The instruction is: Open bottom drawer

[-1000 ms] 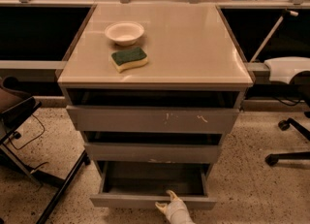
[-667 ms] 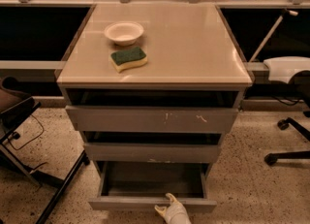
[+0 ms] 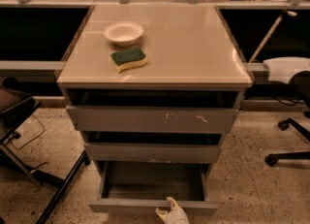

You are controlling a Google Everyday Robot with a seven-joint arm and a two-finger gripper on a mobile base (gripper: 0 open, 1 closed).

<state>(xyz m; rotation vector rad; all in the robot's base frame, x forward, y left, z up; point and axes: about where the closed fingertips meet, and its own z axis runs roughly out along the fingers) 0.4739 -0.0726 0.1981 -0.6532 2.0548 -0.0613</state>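
Note:
The bottom drawer (image 3: 121, 206) is the lowest of three grey handleless drawers in the cabinet. It stands pulled out towards me, and its shallow grey box (image 3: 155, 182) shows open and bare inside. My gripper (image 3: 170, 213), pale and whitish, is at the bottom edge of the view, touching the top edge of the drawer's front a little right of its middle. The middle drawer (image 3: 152, 152) and the scratched top drawer (image 3: 152, 120) sit further back above it.
On the cabinet top (image 3: 193, 48) lie a white bowl (image 3: 123, 32) and a green and yellow sponge (image 3: 128, 58). A dark chair frame (image 3: 29, 136) stands at the left, an office chair base (image 3: 290, 145) at the right. Speckled floor lies on both sides.
The bottom drawer has come out a little further towards me, and my gripper has moved with its front edge, lower in the view.

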